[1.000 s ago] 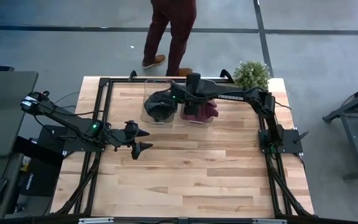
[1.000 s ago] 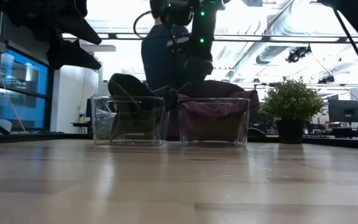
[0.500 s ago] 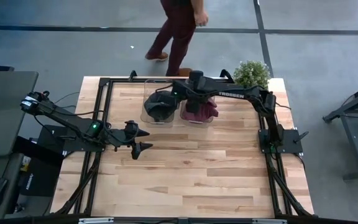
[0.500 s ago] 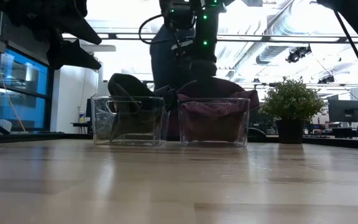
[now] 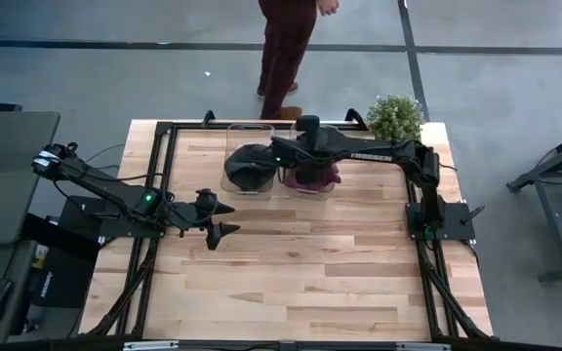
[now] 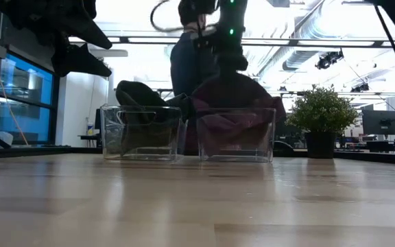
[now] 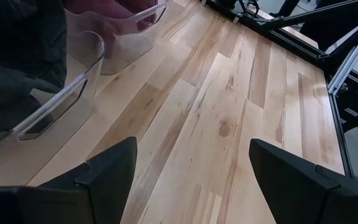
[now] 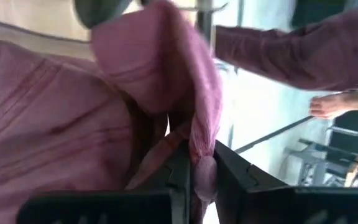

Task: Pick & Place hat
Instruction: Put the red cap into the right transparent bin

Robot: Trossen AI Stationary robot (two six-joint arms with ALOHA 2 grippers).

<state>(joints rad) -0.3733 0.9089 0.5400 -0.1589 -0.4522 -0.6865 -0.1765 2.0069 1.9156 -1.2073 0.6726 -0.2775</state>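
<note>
A maroon hat [image 6: 233, 103] sits in the right one of two clear bins [image 6: 236, 154] at the table's far side, and is drawn up into a peak. My right gripper [image 5: 306, 156] is over that bin, shut on the hat. The left bin [image 5: 232, 180] holds a dark hat [image 5: 249, 168], whose top bulges above the rim. My left gripper [image 5: 220, 219] hangs open over the table's left middle and holds nothing. My right gripper pinches a raised fold of the maroon hat [image 8: 199, 134] between its two fingers. It comes from above, pointing down into the bin. The cloth is pulled up into a peak [image 6: 230, 77] under the fingers. The hat's lower part hangs inside the bin's walls.
A potted plant [image 5: 395, 117] stands at the far right corner, close to the right bin. A person [image 5: 286, 49] walks on the floor behind the table's far edge. Bare wood [image 5: 301, 263] stretches from the bins to the near edge.
My right gripper has shut on the maroon hat and gone up. The hat's top has risen with it into a peak, and its body has lifted off the bin's bottom. The person behind the table has walked toward the right.
</note>
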